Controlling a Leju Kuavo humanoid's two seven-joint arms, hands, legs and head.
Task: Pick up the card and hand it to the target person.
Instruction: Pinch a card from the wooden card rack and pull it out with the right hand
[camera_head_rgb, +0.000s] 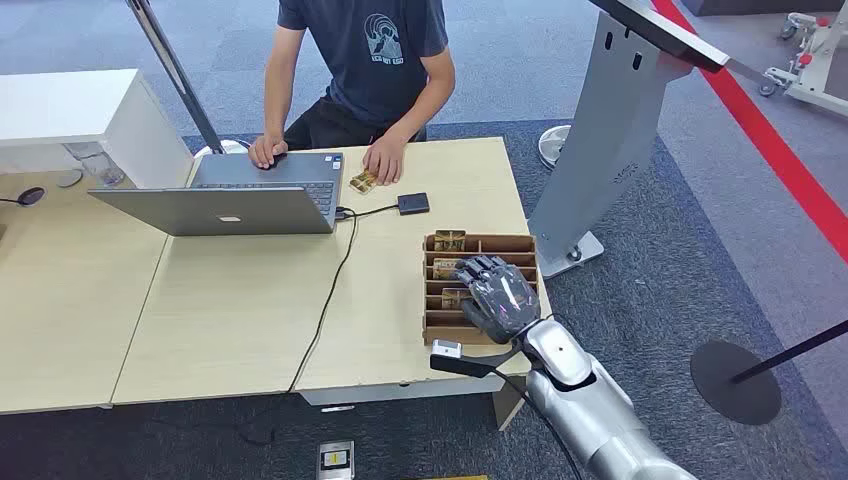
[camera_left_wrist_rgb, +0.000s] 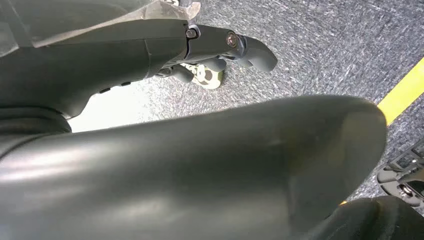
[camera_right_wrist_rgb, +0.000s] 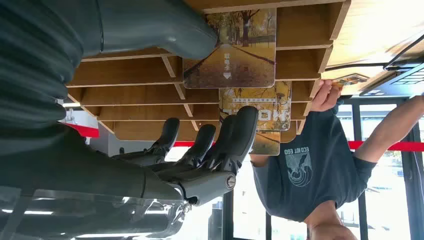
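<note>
The robot's right hand (camera_head_rgb: 497, 296) hovers over the brown wooden slotted card rack (camera_head_rgb: 512, 244) at the right end of the pale wood tabletop (camera_head_rgb: 230, 310), and the move ahead turns on how the nearest card stands to its dark fingers (camera_right_wrist_rgb: 243, 131). In the right wrist view the autumn-avenue printed card (camera_right_wrist_rgb: 230, 49) stands on edge in a slot, its flat face turned toward the camera and its long axis running up out of the rack; the thick grey thumb (camera_right_wrist_rgb: 155, 27) lies along one side of it, while the fingers are spread on the other side, their tips near a second, similar card (camera_right_wrist_rgb: 256, 105) one slot farther out. The fingers are apart and hold nothing; whether the thumb already touches the card cannot be told. So the card lies between thumb and fingers, slightly thumbward, and my judgement is that the fingers must come across toward the thumb to pinch its free top edge, not the neighbour's. The left hand (camera_left_wrist_rgb: 220, 47) hangs low over grey carpet, fingers curled in on nothing, far from the rack, so the right hand is the nearer. The person in a dark blue T-shirt (camera_head_rgb: 362, 60) sits beyond the fingers, across the tabletop, by the grey open laptop (camera_head_rgb: 250, 192).
</note>
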